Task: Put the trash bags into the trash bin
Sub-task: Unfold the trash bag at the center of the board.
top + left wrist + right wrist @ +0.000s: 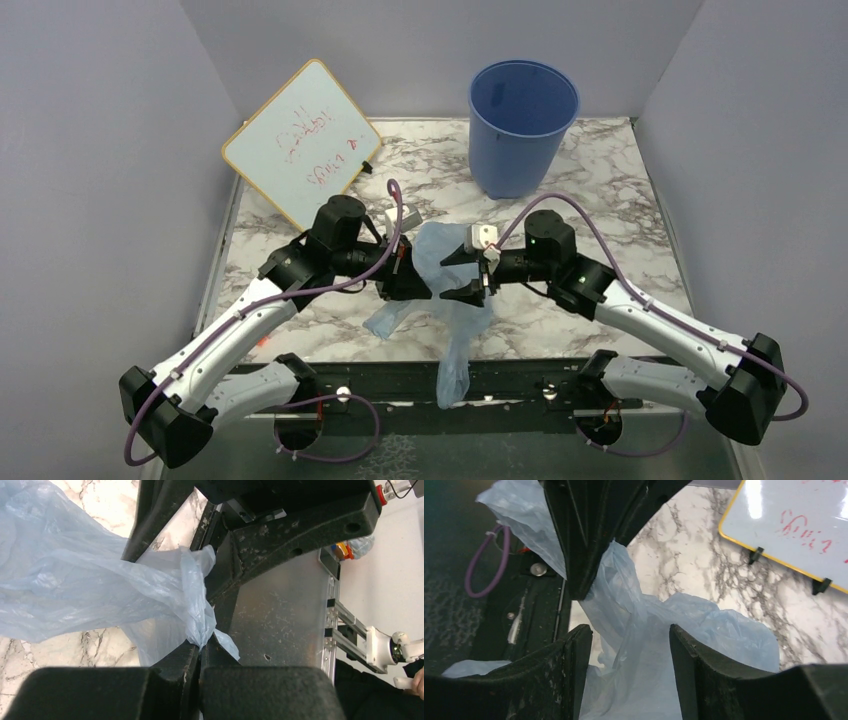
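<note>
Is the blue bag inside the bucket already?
No, the light-blue bag is pinched in the left hand near the front, well apart from the blue bucket standing behind it.

- whiteboard [300,145]: two lines of red handwriting, scrawled, not legible
- right wrist view, whiteboard [796,522]: a few of the red marks show, cut off at the edge, unreadable
- nothing can be read as actual words or numbers

bag [432,258] at table's [620,200] near edge, bin [520,150] behind it, board [300,140] left of bin
</note>
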